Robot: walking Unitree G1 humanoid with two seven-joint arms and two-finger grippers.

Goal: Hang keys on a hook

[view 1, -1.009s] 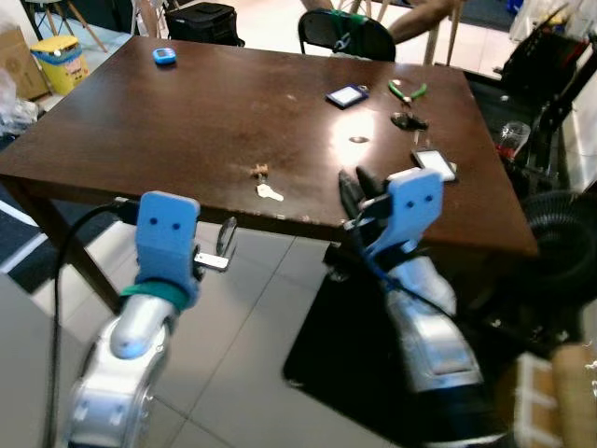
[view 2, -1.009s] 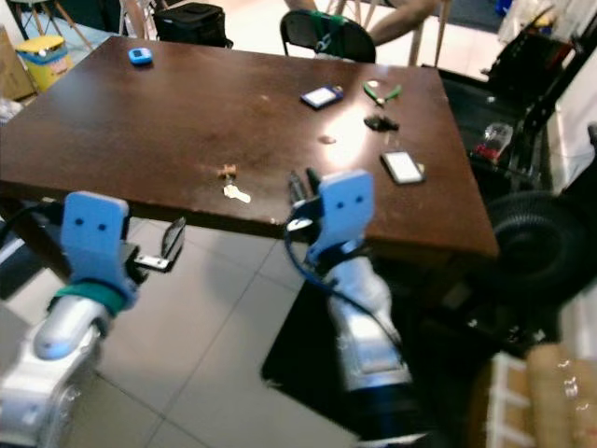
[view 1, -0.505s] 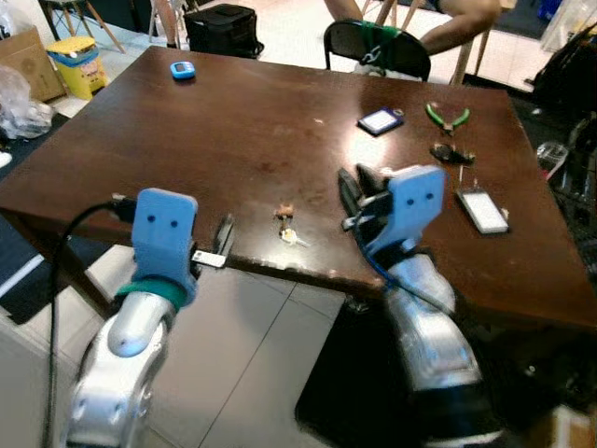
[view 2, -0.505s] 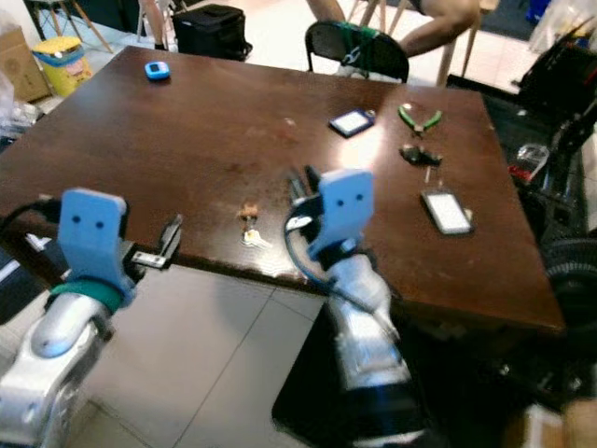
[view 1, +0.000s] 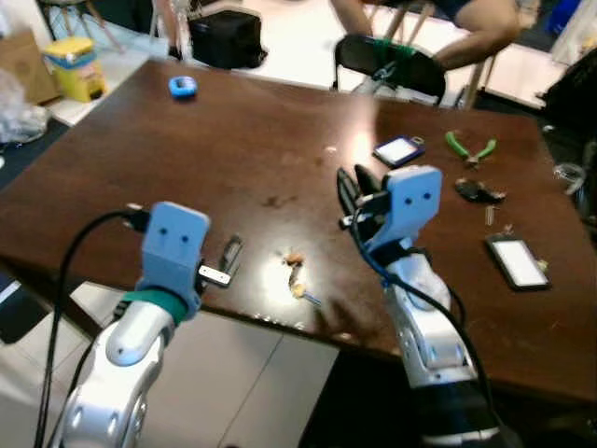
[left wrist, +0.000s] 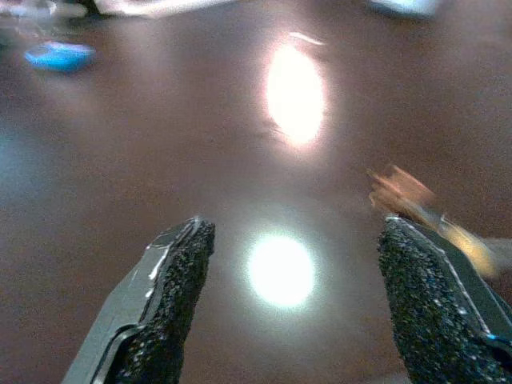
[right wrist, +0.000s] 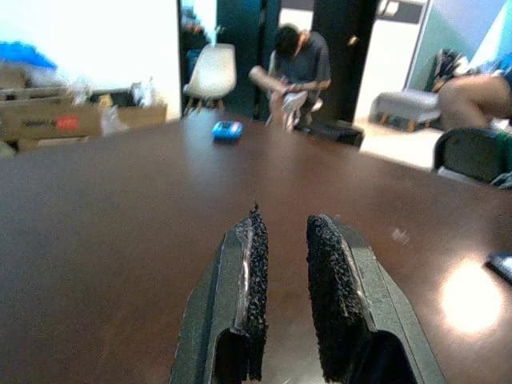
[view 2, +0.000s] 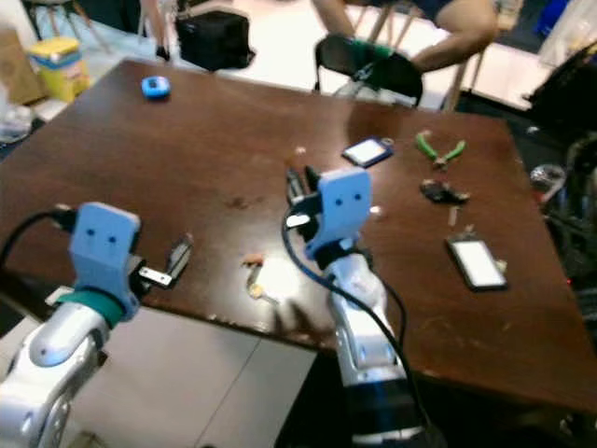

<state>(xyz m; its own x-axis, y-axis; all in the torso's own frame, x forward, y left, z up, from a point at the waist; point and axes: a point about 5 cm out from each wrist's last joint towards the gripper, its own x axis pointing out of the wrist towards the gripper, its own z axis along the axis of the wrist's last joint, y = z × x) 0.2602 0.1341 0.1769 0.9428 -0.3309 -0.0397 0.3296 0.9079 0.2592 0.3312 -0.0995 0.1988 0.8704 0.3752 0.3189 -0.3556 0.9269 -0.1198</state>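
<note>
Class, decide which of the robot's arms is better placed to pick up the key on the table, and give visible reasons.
Probably the left. The left gripper is open, well above the table, with the key just beside one finger. The right gripper sits higher, fingers nearly closed, aimed past it.

No legible text or labels.

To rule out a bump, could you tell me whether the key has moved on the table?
No. The key still lies just inside the front edge of the table; the camera has shifted.
</note>
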